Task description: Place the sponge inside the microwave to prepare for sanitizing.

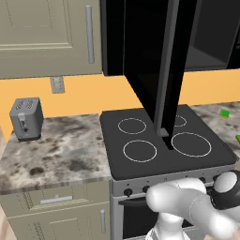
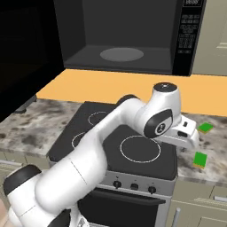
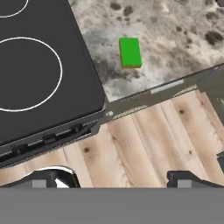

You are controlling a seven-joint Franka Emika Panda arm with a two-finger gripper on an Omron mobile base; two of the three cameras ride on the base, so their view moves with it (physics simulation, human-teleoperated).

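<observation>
Overhead, microwave (image 2: 128,35) cavity, below, sponge (image 3: 130,52)

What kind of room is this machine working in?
A kitchen, computer-rendered by the look of it: a black four-ring cooktop, a glossy black microwave with its door open above it, and a small grey toaster on the speckled stone counter.

I can't read any words or numbers here. The big shiny black microwave (image 2: 133,35) has a strip of buttons (image 2: 186,37) and a little screen (image 2: 191,2) down its right side, but the marks on them are too small and fuzzy to make out.
</observation>
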